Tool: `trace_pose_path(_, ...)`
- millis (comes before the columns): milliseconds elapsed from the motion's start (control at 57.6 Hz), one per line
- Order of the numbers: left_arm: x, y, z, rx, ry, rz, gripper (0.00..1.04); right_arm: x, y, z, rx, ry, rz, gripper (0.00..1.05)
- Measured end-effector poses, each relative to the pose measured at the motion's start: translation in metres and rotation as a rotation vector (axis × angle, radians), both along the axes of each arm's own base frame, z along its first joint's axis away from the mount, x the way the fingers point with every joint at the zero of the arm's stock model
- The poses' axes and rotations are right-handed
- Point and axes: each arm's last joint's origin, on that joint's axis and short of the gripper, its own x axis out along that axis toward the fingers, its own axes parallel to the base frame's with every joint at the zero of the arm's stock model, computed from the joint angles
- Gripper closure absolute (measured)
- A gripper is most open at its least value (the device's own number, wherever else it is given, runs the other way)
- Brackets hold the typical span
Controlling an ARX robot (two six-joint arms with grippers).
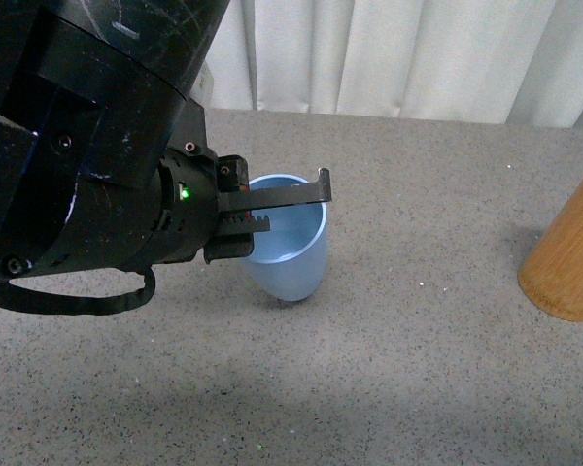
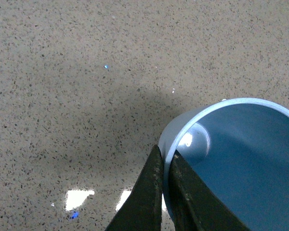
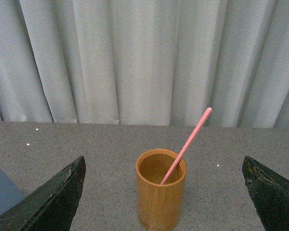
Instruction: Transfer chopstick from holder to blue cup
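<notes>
The light blue cup [image 1: 290,250] stands on the grey speckled table, tilted slightly. My left gripper [image 1: 272,209] is shut on its rim, one finger inside and one outside; the left wrist view shows the fingers [image 2: 151,192] pinching the cup wall [image 2: 169,144]. The orange-brown wooden holder [image 3: 160,195] stands upright in the right wrist view with one salmon-pink chopstick [image 3: 188,144] leaning out of it. My right gripper [image 3: 164,192] is open wide, its fingers [image 3: 53,202] on either side of the holder but short of it. The holder's edge [image 1: 568,257] shows at far right in the front view.
A pale pleated curtain [image 3: 135,57] hangs along the table's far edge. The blue cup's side [image 3: 0,195] shows at the edge of the right wrist view. The left arm's black body [image 1: 78,146] fills the upper left of the front view.
</notes>
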Motion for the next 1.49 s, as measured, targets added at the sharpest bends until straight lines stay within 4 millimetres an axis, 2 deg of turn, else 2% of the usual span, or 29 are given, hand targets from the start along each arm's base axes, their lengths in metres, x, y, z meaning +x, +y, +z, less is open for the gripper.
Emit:
trace_pose_path(365,-0.008,-0.007,-0.007,-0.007,0.018,-0.013,1.01,0.0,0.0,0.0,0.0,0.0,0.0,0.1)
trace_pose_path(869,-0.009,-0.008,-0.011,0.007,0.028,-0.01,1.01,0.0,0.0,0.0,0.0,0.0,0.0,0.1)
trace_pose_path(1285,-0.008,-0.007,-0.011,0.005,0.029,-0.007,0.41,0.0,0.0,0.0,0.0,0.0,0.0,0.1)
trace_pose_path(1442,-0.003,0.0,-0.008,-0.021,0.019,0.046,0.07,0.0,0.0,0.0,0.0,0.0,0.0,0.1)
trace_pose_path(1459,-0.002,0.001,-0.007,-0.026,0.016,0.055,0.05,0.0,0.0,0.0,0.0,0.0,0.0,0.1)
trace_pose_path(1494,-0.001,0.003,-0.005,-0.038,0.013,0.074,0.07,0.0,0.0,0.0,0.0,0.0,0.0,0.1)
